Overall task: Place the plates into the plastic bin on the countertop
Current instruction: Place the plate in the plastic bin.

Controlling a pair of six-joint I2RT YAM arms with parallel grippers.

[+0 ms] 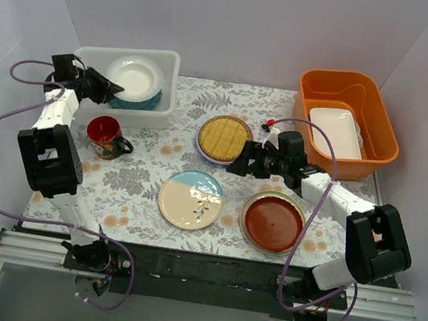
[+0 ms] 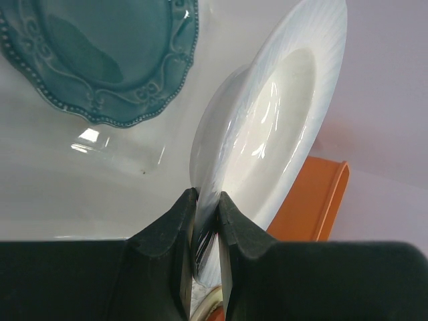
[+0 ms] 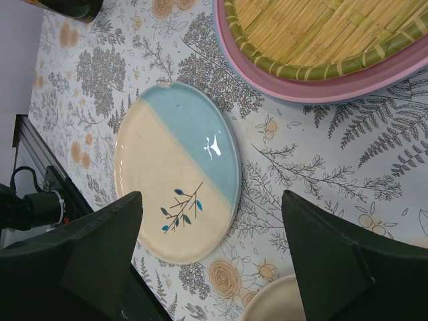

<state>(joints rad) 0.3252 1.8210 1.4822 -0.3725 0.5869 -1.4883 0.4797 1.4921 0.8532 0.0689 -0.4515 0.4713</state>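
A pale plate [image 1: 135, 76] sits in the bin [image 1: 171, 68] at the upper left, over a teal plate [image 2: 100, 53] lying inside. Its rim is clenched by the left hand [image 2: 206, 200]. The right hand [image 3: 208, 214] hangs released at centre frame, over the counter [image 1: 137, 181] near the cream-and-blue plate [image 1: 191, 199].

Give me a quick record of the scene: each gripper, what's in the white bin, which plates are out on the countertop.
Left gripper: shut on the rim of a pale plate, tilted over the plastic bin
In the bin: teal plate
Right gripper: open, empty, aimed at the cream-and-blue plate
On the countertop: cream-and-blue plate, bamboo plate stacked on a pink-rimmed plate, red-brown plate, red mug
Orange tub: white rectangular dish
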